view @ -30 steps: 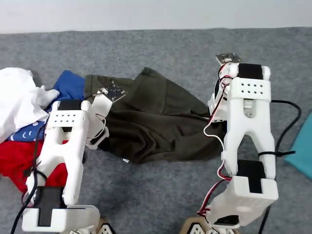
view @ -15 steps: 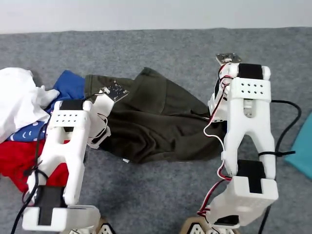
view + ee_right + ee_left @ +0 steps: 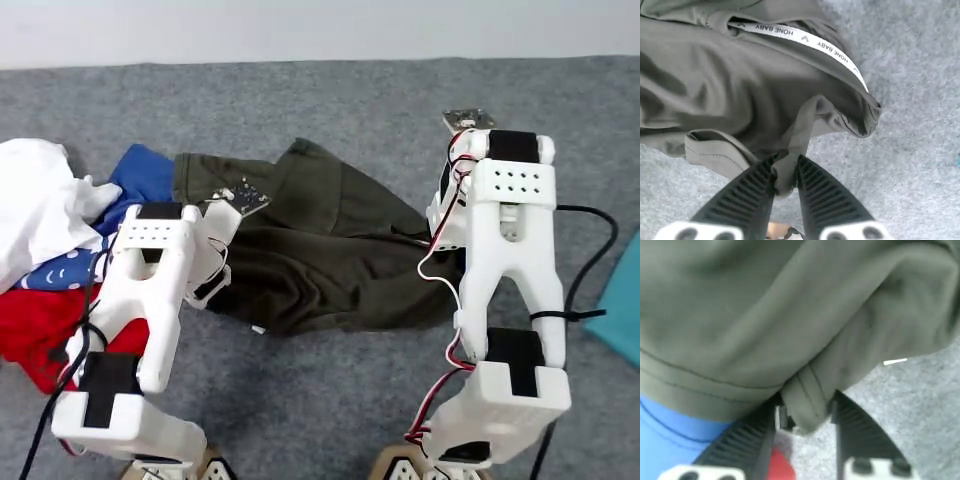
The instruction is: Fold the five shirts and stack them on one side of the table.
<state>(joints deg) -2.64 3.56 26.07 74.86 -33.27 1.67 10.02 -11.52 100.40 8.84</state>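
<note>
Olive shirt lies rumpled at the middle of the desk, with a pile of other shirts touching its left edge. Left jaws are closing on a rolled hem at its left side, right jaws are clamped on a pinch of cloth at its right side. Thin, limp and light, it will likely sag between holds, so doubled hems or seams look safest to grip.

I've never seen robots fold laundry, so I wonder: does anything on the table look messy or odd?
Yes. The olive shirt lies crumpled, with the left hand closing on a bunched fold of it and the right hand pinching another. Beside it, a white shirt, a blue shirt and a red shirt sit in a tangled heap.
</note>
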